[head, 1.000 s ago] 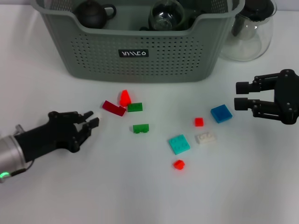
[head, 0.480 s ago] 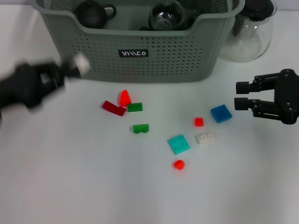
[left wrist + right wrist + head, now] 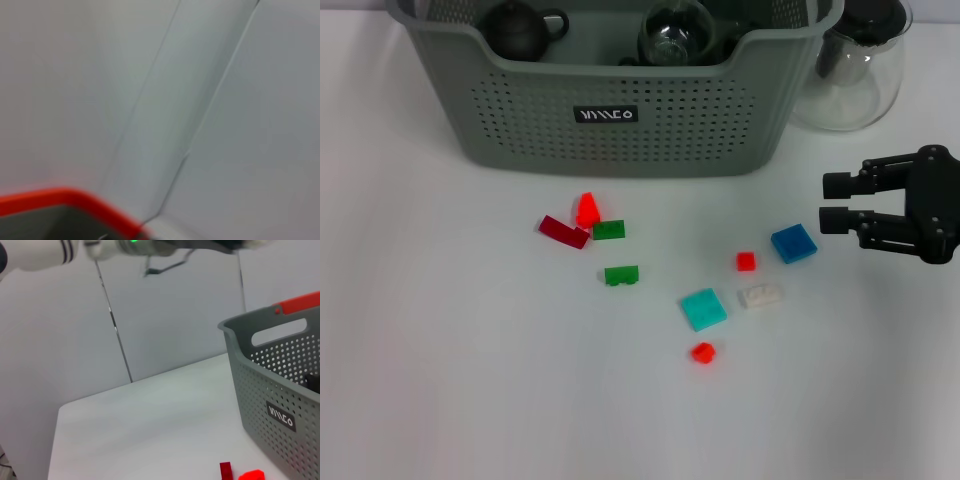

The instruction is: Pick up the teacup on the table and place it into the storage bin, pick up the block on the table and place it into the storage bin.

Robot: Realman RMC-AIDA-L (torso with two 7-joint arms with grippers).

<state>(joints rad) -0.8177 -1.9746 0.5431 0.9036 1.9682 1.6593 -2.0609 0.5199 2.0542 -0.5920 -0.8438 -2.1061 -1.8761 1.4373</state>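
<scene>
storage bin top cut off by head view edge, glass pitcher partly cropped, left wrist view blurred

Your right gripper hangs at the right edge of the head view, low above the desk, jaws parted and pointing left — nothing between them. Your left arm shows only in the right wrist view — raised high, its gripper only partly in sight.
</scene>
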